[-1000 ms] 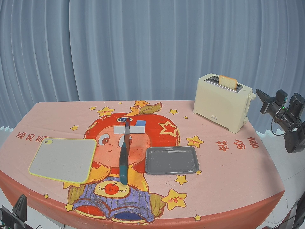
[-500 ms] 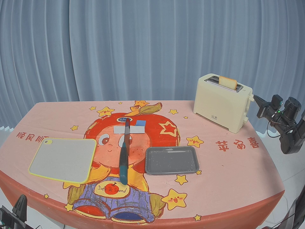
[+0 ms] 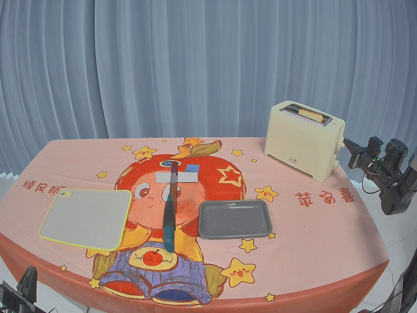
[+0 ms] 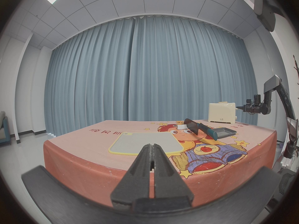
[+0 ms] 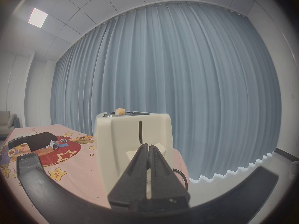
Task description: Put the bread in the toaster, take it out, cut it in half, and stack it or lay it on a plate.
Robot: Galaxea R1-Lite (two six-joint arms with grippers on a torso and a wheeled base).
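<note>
I am viewing a table (image 3: 304, 240) wearing a pink cartoon cloth. A cream toaster (image 3: 302, 142) is standing at its far right. My right gripper (image 3: 345, 141), jaws together, is pointing at the toaster's end wall. My left gripper (image 4: 152, 147), jaws together, is hanging off the near-left edge. The bread slice (image 3: 311, 115) is sitting low in the toaster's slot.

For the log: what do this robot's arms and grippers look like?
The left gripper and right gripper are matte black, with wedge-shaped fingers tapering to points. The right arm is black with a grey link, a green light and loose black cables.
</note>
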